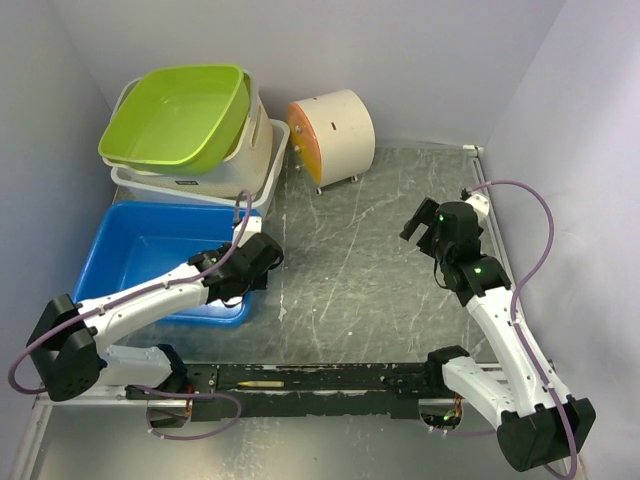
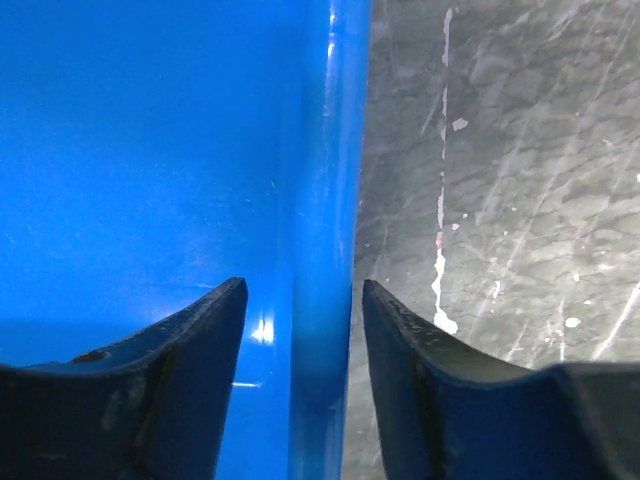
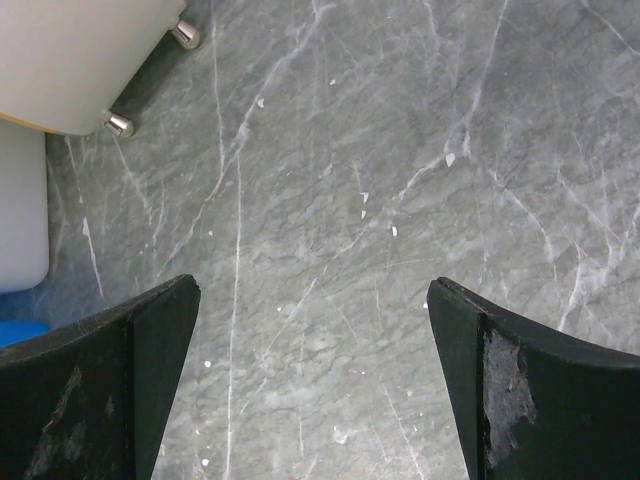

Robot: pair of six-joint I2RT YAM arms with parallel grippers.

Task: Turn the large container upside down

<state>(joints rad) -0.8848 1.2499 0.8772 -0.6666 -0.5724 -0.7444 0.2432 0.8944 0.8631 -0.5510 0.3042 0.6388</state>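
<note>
The large blue container point(image 1: 150, 250) sits upright on the grey table at the left. My left gripper point(image 1: 250, 264) is at its right rim. In the left wrist view the rim point(image 2: 325, 200) runs up between my two fingers: one finger point(image 2: 180, 370) is inside the tub and the other is outside over the table. Small gaps show on both sides of the rim, so the left gripper point(image 2: 305, 292) is open around it. My right gripper point(image 1: 425, 228) hovers over the bare table at the right, wide open and empty point(image 3: 315, 290).
A green tub point(image 1: 180, 115) is stacked on cream and white tubs point(image 1: 258, 150) behind the blue one. A cream and orange drum-shaped cabinet on small feet point(image 1: 332, 135) stands at the back centre; it also shows in the right wrist view point(image 3: 80, 60). Walls close in on the left, back and right.
</note>
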